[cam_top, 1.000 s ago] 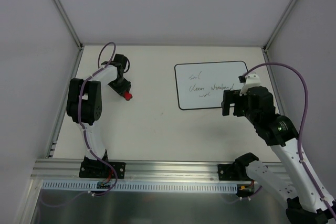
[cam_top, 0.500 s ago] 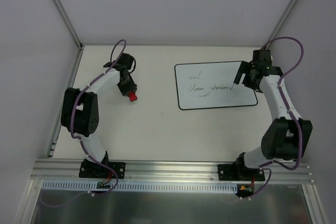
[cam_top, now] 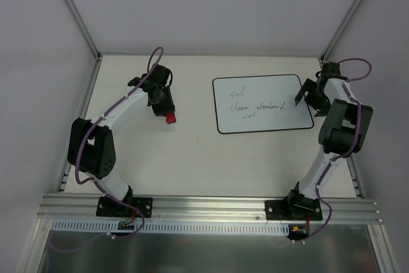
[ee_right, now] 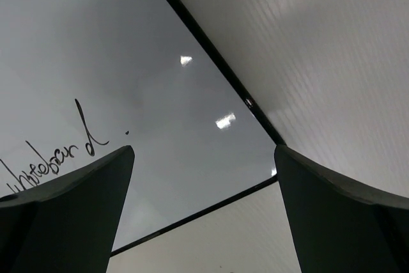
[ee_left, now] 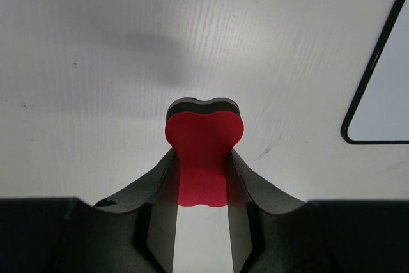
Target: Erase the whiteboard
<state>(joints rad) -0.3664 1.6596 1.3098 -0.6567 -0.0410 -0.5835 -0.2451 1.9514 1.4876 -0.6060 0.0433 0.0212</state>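
Note:
The whiteboard (cam_top: 262, 103) lies flat at the table's back right, with dark handwriting on its left and middle; a corner of it shows in the left wrist view (ee_left: 383, 94). My left gripper (cam_top: 165, 108) is shut on the red bone-shaped eraser (cam_top: 170, 118), which lies between the fingers in the left wrist view (ee_left: 203, 151), held left of the board and apart from it. My right gripper (cam_top: 305, 96) is open and empty over the board's right edge; its wrist view shows the board's surface (ee_right: 128, 75) and some writing.
The white table (cam_top: 185, 158) is walled at the back and sides. An aluminium rail (cam_top: 204, 206) runs along the near edge, where both arm bases are bolted.
My left gripper has carried the eraser to the right, towards the board. My right arm has swung out from in front of the board's right end to its far right edge.

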